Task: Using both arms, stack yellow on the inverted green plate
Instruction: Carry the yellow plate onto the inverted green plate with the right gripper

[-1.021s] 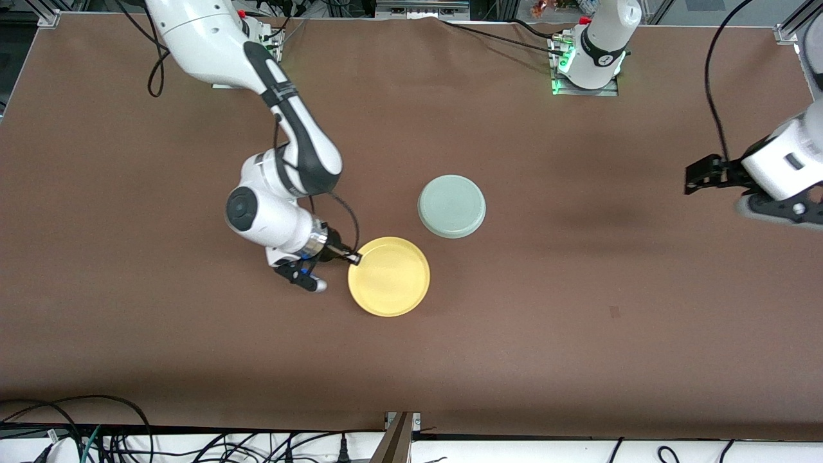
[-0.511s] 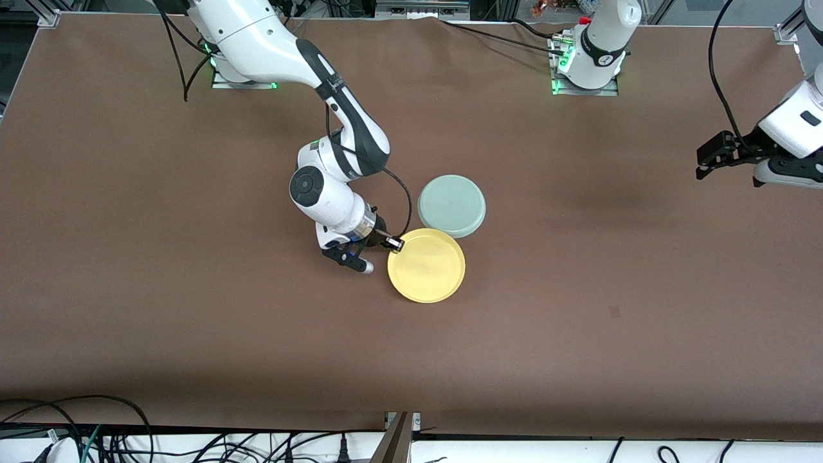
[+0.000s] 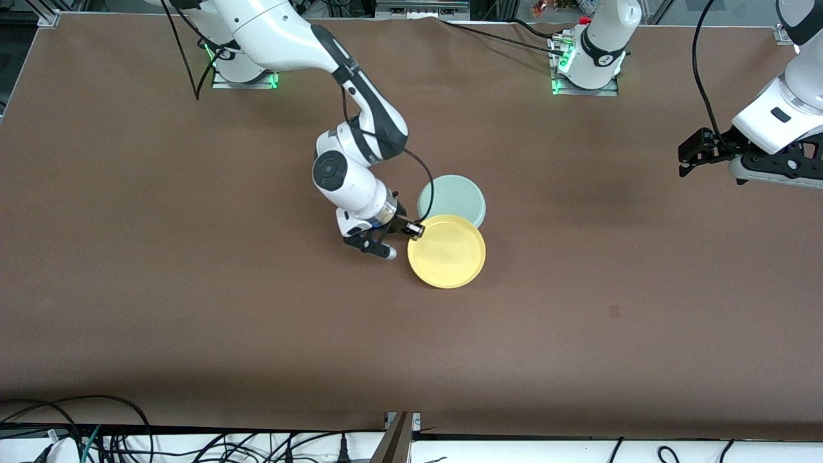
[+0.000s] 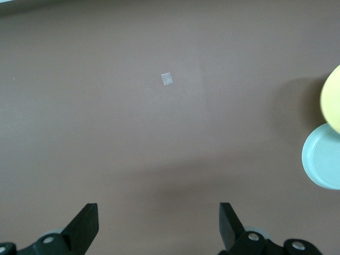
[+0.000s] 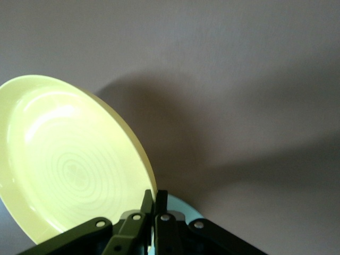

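— Well, where is the yellow plate (image 3: 448, 253)?
— Nearest the front camera, pinched at its rim by the right gripper (image 3: 414, 230), its far edge overlapping the inverted green plate (image 3: 451, 197).
— And the left gripper (image 3: 685, 156)?
— Spread wide, holding nothing, waiting over bare table (image 3: 193, 308) at the left arm's end.

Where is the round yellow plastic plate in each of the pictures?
Front view: the round yellow plastic plate is mid-table, pinched at its rim by the right gripper, overlapping the pale green plate.
Left wrist view: only a yellow sliver shows at the picture's edge.
Right wrist view: it fills much of the picture, tilted.
Shared landmark: the pale green plate, beside it in every view.
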Controlling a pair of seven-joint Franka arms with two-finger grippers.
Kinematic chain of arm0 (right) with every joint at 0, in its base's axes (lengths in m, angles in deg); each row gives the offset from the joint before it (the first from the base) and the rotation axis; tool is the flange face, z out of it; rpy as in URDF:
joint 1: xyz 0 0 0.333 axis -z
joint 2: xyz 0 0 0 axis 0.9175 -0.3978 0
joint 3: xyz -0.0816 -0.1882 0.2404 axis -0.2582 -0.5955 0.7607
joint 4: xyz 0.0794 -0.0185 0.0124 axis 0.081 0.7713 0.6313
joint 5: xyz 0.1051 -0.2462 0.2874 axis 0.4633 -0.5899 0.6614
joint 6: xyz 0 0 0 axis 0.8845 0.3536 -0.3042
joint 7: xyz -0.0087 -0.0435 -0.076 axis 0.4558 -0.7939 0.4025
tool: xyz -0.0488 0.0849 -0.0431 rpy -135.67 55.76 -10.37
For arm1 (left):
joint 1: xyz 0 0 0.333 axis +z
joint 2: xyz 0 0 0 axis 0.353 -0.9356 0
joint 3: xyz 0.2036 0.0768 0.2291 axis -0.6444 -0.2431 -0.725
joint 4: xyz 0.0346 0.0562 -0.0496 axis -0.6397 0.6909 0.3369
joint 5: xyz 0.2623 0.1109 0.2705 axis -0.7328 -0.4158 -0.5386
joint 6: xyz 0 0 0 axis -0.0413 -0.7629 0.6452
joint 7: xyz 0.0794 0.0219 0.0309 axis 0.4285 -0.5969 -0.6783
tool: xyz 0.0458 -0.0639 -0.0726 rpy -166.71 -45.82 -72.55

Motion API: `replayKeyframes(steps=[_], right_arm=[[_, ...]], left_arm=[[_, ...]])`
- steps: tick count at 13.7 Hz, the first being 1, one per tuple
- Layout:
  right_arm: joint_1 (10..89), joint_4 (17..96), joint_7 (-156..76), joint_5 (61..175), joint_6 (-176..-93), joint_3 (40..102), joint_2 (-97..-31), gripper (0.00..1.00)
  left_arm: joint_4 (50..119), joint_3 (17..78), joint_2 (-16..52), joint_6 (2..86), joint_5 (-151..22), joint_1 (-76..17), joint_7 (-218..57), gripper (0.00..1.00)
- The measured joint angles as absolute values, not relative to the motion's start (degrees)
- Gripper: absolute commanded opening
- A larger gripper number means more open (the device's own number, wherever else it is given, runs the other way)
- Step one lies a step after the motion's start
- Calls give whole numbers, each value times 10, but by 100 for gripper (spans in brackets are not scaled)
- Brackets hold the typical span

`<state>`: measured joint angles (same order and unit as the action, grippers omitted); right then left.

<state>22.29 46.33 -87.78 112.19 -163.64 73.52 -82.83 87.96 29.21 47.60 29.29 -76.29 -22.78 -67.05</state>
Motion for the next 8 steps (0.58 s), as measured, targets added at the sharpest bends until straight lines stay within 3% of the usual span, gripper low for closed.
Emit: replayKeyframes(steps=[8], right_arm=[[184,566,-902,1122,-1636,733,-762,0]], left_arm=[[879,292,476,291,-763,-228,-671,100]])
